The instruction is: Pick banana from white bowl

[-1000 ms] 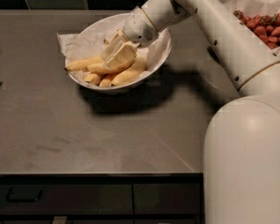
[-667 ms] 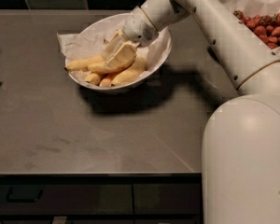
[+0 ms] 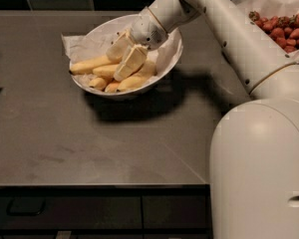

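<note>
The white bowl [image 3: 165, 63], lined with crinkled white paper, stands at the back middle of the dark counter. Several yellow bananas lie in it. The longest one [image 3: 89, 64] points left; plumper ones [image 3: 134, 81] lie along the front. My gripper [image 3: 118, 63] reaches down into the bowl from the upper right, its cream fingers [image 3: 131, 62] among the bananas. The fingers stand a little apart, with a banana [image 3: 107, 70] lying just under their tips. I cannot tell whether they grip it.
A paper-lined bowl of red strawberries [image 3: 284, 26] stands at the back right, partly behind my arm. My arm and white base [image 3: 259, 153] fill the right side. The counter's front edge [image 3: 89, 185] runs above dark drawers.
</note>
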{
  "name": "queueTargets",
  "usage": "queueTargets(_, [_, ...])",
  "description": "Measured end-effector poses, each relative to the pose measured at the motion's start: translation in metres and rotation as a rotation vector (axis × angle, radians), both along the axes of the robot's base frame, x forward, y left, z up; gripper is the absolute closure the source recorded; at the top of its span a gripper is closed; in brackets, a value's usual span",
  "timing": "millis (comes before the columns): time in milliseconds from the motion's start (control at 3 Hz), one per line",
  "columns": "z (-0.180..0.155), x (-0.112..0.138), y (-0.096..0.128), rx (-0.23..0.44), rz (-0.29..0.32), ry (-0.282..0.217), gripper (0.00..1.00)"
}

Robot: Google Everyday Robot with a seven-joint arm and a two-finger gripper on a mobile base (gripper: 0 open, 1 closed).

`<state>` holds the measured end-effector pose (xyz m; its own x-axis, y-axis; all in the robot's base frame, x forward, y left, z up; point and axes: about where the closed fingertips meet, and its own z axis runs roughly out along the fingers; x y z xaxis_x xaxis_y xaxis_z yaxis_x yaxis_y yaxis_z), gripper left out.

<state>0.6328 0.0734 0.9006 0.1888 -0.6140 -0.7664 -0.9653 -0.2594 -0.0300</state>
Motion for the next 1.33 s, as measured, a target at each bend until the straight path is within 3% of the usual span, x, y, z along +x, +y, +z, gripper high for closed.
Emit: queueTargets(1333, [0.0025,0.0024,0.0056,-0.044,0.010,-0.006,0.38])
